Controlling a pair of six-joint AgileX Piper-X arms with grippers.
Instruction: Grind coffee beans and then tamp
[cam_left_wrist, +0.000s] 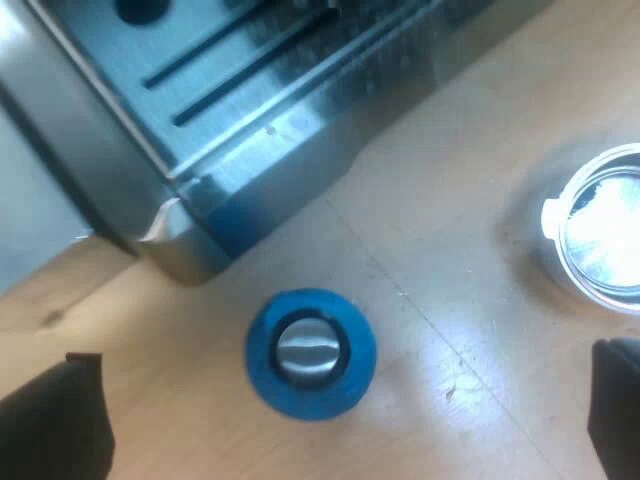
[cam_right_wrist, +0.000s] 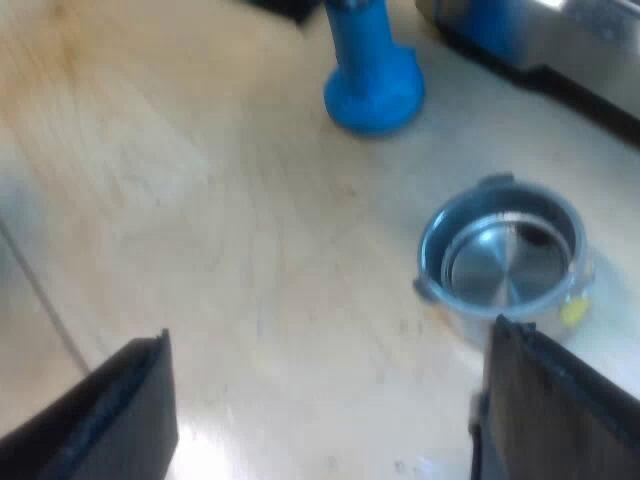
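the blue tamper (cam_left_wrist: 311, 352), round-footed with a shiny metal cap, stands upright on the pale wooden table (cam_left_wrist: 450, 180), its long axis vertical, so i look straight down its end. my left gripper (cam_left_wrist: 340, 410) hangs above it, black fingers (cam_left_wrist: 50, 420) spread wide to either side, touching nothing. the steel espresso machine (cam_left_wrist: 250, 110) sits just beside the tamper. the round metal holder (cam_right_wrist: 505, 255), bowl opening upward, lies near one finger of my right gripper (cam_right_wrist: 330, 400), likewise spread and empty; i cannot make out its handle.
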